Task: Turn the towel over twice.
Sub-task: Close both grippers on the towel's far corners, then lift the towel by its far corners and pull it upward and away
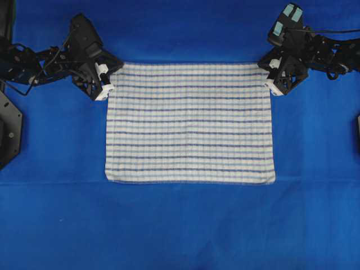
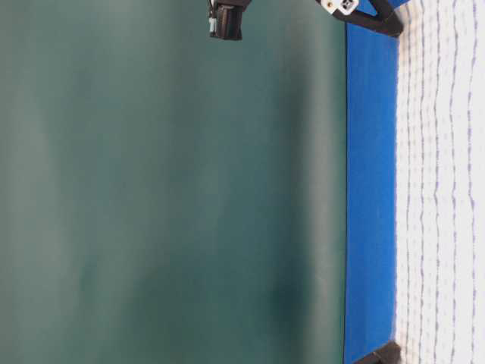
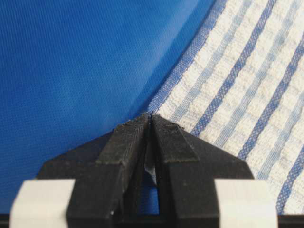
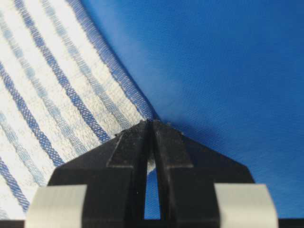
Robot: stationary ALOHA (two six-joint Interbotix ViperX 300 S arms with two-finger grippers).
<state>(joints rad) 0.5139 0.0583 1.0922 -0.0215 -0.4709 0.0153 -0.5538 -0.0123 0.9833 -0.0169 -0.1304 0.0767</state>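
The towel (image 1: pixel 190 124), white with dark-blue stripes and a pale grid, lies flat in the middle of the blue sheet. My left gripper (image 1: pixel 117 66) is down at its far left corner. In the left wrist view the jaws (image 3: pixel 150 116) are pressed together on the corner of the towel (image 3: pixel 237 71), with a sliver of cloth showing between them. My right gripper (image 1: pixel 263 61) sits at the far right corner. Its jaws (image 4: pixel 153 122) are likewise shut on the tip of the towel (image 4: pixel 47 95). At table level both tips (image 2: pixel 390 29) (image 2: pixel 386 353) touch the towel's far edge (image 2: pixel 447 189).
The plain blue sheet (image 1: pixel 180 225) covers the table on all sides of the towel. Black arm bases stand at the left edge (image 1: pixel 8 129) and right edge (image 1: pixel 358 129). A green wall (image 2: pixel 167 189) rises behind the table.
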